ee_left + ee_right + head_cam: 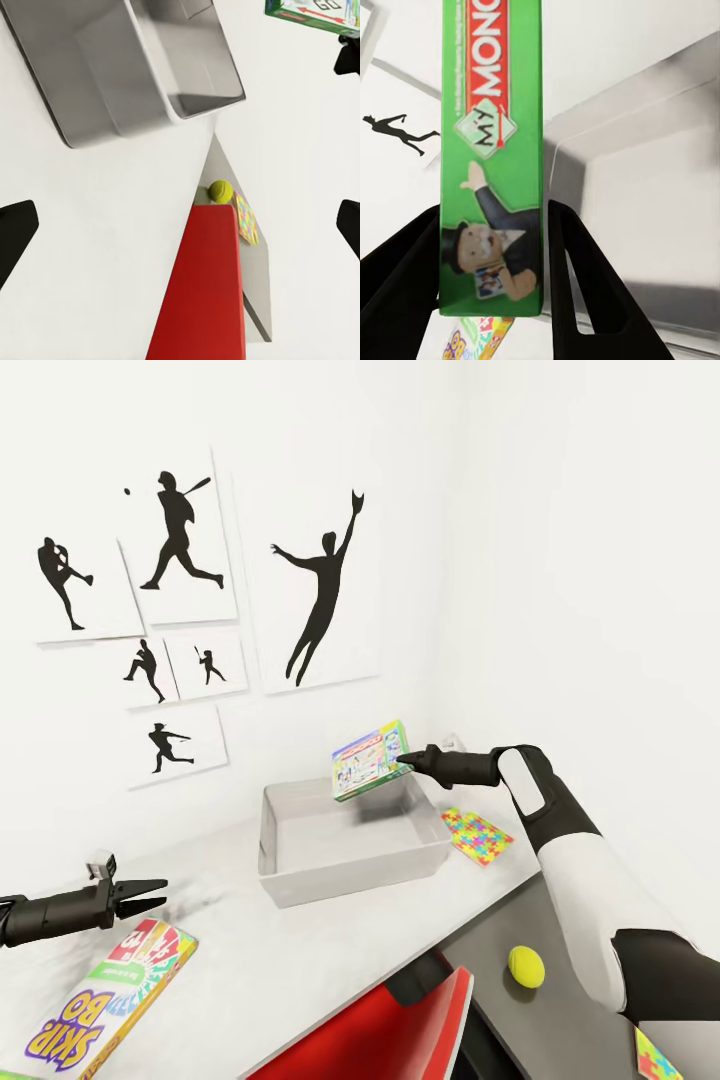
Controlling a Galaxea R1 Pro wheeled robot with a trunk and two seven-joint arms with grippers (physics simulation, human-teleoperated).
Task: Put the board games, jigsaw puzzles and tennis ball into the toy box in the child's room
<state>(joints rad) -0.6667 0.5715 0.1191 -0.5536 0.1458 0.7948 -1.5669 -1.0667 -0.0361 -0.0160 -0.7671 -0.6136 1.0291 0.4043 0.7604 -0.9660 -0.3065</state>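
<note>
Monopoly board game is what I have in hand right now: the right gripper is clamped on one edge of the green box, and the right wrist view shows the box pinched firmly between both fingers. It hangs tilted in the air above the far right part of the toy box, not touching the rim as far as I can judge.

So I read this as the drop-off step for this game. Next I need to bring the box a little lower and toward the middle of the bin, then spread the fingers so it falls flat inside rather than catching on the far wall.

Around the bin, one jigsaw puzzle lies on the light-grey table just beside the bin's right side. The tennis ball sits on the lower dark section, and a corner of the second jigsaw puzzle peeks out near my right arm. The Skip-Bo game lies flat on the near left of the table.

My left gripper hovers just beyond that Skip-Bo box with its fingers spread and empty, not yet lined up to take it once the right arm lets go. The bin looks empty so far, so most of the job remains.
</note>
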